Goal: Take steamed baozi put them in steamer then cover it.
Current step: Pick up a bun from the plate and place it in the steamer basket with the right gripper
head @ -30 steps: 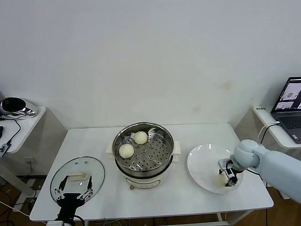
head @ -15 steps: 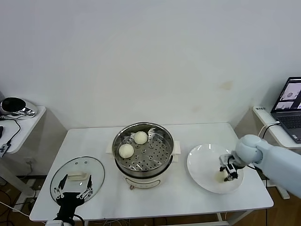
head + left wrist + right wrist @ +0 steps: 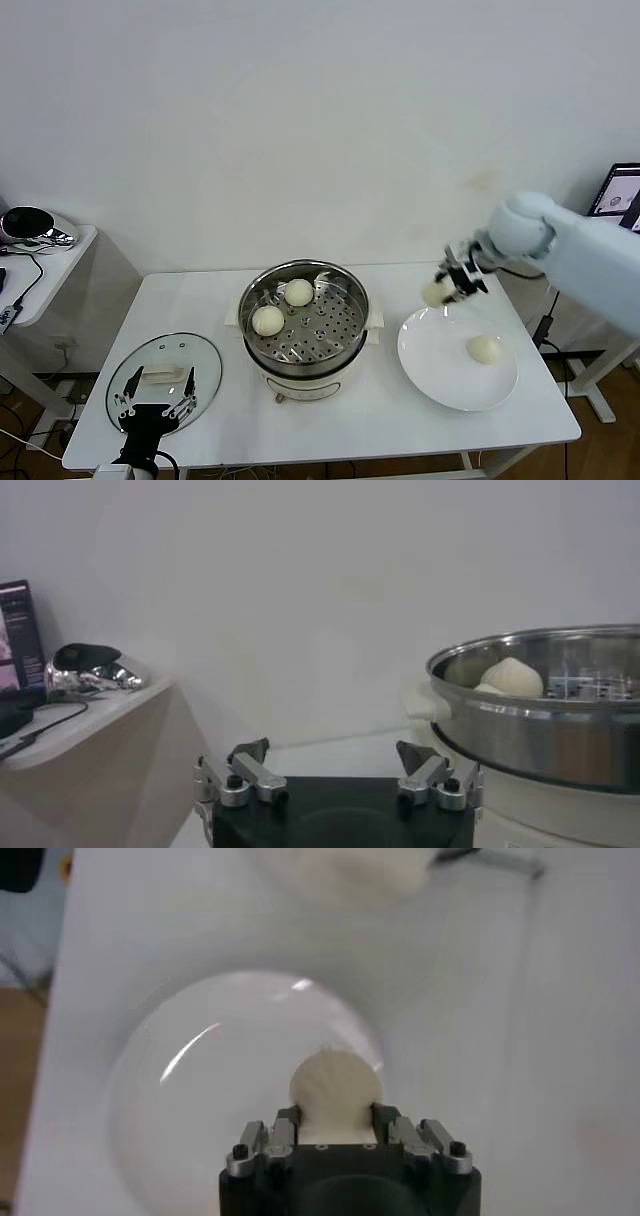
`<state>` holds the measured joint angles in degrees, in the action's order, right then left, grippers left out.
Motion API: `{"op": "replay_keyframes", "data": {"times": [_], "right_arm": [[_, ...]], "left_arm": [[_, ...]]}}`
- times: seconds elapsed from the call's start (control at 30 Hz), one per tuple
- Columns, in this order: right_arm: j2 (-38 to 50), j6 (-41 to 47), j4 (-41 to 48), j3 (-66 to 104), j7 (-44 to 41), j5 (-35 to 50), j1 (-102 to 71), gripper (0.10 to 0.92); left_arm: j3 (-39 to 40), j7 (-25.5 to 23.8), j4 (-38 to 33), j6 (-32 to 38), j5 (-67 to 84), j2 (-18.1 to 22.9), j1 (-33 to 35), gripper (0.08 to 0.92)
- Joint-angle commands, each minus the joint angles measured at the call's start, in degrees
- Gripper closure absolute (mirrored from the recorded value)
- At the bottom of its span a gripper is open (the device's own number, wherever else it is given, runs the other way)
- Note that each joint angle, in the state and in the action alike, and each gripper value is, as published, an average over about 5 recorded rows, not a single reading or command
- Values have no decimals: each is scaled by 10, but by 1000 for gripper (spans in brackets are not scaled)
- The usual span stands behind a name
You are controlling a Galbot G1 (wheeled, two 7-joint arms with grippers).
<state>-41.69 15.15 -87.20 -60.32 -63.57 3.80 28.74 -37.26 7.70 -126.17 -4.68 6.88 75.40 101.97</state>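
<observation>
While the head view shows the right gripper (image 3: 449,283) clenched on a baozi (image 3: 435,293) above the far rim of the plate (image 3: 430,365), the steamer (image 3: 305,315) lies to its left and lower, nearer this arm's load than the left gripper (image 3: 152,412), which waits released beside the cover (image 3: 160,372). A second earlier this gripper was down on the plate; one bun (image 3: 484,349) remains there.

From the left wrist, the open gripper (image 3: 335,780) faces the room wall, the steamer off to the right.

From the right wrist, the held bun (image 3: 335,1086) hangs over the plate (image 3: 180,1108).
</observation>
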Motion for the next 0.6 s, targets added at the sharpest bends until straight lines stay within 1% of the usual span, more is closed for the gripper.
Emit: {"op": "replay_keyframes", "data": {"times": [0.03,0.17,0.27,0.47,0.6], "right_arm": [[-182,-48,2,-73,47,105,120,550],[-249,-103,16,-91,54,87,94,550],[-280,-142,21,-112,54,63,78,550],[-318,-239,41,-140,55,-23,43,550],[-323,-274,43,-144,51,-74,26,550]], "left_arm": [[-1,0,1,0,1,2,-2,177],[-5,1,-2,0,4,6,-3,177],[-8,2,-5,0,6,9,-2,177],[-9,2,-11,0,6,13,-1,177],[-8,2,-14,1,7,15,-2,177]]}}
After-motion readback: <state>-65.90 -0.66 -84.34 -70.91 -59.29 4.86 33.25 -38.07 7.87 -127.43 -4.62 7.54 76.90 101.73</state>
